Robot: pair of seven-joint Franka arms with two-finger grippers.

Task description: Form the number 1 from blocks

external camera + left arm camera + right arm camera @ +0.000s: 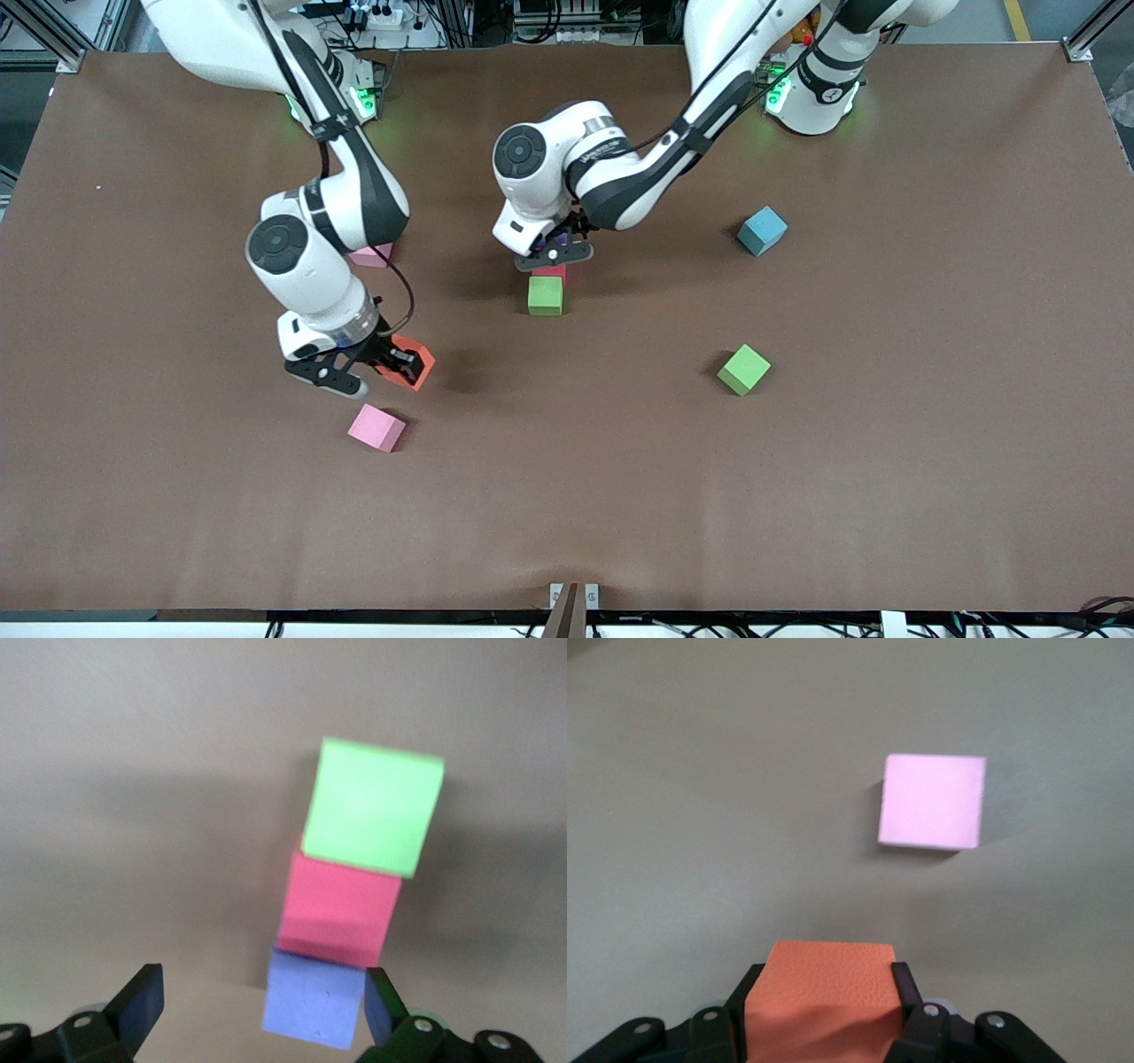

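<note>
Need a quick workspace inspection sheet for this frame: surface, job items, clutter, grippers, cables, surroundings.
Surface: brown table, flat.
Job's things: purple block, red block and green block in a touching row mid-table, green nearest the front camera; second green block loose toward the left arm's end; orange block in the right gripper.
Clutter: light-blue cube; pink cube; second pink cube partly hidden by the right arm.
Grippers: left gripper over the purple block, jaws open; right gripper shut on the orange block.
Cables: along both arms.
Surroundings: metal frame, wiring at the table edges.
</note>
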